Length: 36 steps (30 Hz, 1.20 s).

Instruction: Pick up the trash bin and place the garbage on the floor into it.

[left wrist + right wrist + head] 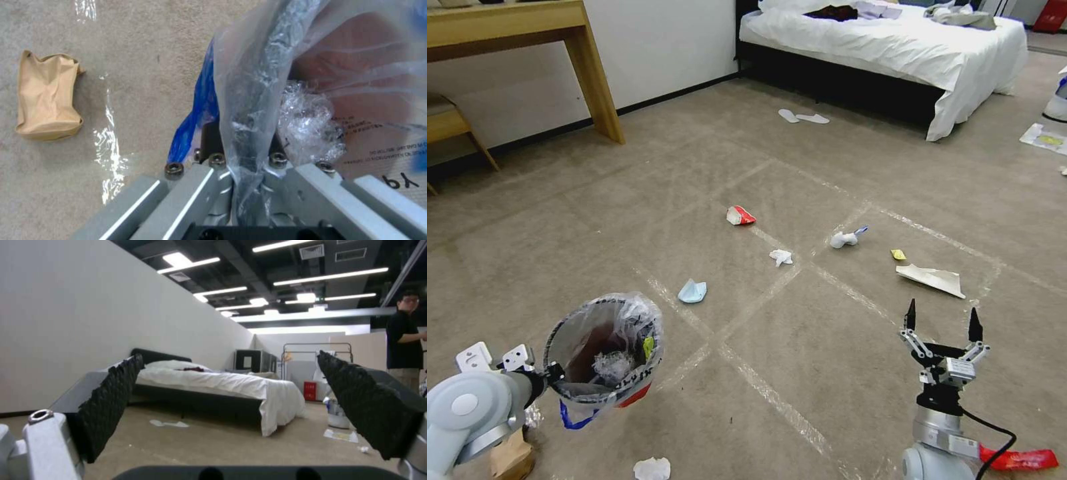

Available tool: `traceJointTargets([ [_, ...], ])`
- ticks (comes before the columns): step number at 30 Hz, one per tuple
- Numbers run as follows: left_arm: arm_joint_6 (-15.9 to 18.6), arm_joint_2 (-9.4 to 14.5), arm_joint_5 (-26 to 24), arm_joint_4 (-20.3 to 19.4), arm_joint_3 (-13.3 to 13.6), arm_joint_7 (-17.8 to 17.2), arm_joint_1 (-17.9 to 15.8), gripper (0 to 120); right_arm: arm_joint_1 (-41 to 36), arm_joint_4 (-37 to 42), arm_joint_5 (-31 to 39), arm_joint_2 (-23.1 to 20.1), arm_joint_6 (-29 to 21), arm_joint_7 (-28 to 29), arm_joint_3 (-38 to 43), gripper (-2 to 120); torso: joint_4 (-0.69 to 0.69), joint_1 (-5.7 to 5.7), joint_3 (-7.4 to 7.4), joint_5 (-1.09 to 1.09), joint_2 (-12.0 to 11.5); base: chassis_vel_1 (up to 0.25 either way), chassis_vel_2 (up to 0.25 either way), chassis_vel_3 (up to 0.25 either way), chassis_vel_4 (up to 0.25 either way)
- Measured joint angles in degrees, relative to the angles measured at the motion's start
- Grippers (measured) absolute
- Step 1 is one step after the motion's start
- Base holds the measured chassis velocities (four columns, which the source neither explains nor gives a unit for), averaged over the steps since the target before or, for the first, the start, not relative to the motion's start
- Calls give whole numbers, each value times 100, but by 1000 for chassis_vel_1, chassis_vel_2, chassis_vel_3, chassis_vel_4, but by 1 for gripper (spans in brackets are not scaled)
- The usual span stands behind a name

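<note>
The red trash bin [627, 393], lined with a crinkled clear bag, hangs tilted above the floor [800, 347] at lower left. My left gripper [552, 373] is shut on its near rim [262, 76], with the bag pinched between the fingers [242, 156]. Crumpled clear plastic [307, 123] lies inside. My right gripper [944, 323] stands open and upright at lower right, holding nothing [231, 396]. Garbage on the carpet: a light-blue mask [692, 291], a red-and-white carton [740, 215], white tissues [781, 257] [847, 238] [652, 469], folded paper [932, 278], a brown bag [46, 96] and a red wrapper [1020, 459].
A white bed [894, 47] stands at the back right, with flat white slippers [804, 117] before it. A wooden desk leg [597, 80] and chair are at the back left. A taller pale bin [1057, 100] and a paper sheet [1044, 139] sit at the right edge.
</note>
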Motion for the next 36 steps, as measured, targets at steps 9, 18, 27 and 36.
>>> traceJointTargets([
  [9,19,17,-2,56,-31,4,18,1,49,-73,-53,8,0,-7,-4,100,0,0,0,0,0,0,0,0,0],
  [18,75,89,-55,17,-64,-47,19,1,65,-56,-90,0,0,-19,24,100,-1,0,0,0,0,-5,4,5,-7],
  [27,95,47,-47,17,-95,-55,44,1,95,-57,-132,14,0,-19,-11,100,0,1,1,0,0,-77,79,79,-79],
  [36,95,22,-27,38,-87,-55,38,1,114,-66,-147,23,0,-18,-41,100,-1,2,1,0,-1,-95,71,80,-80],
])
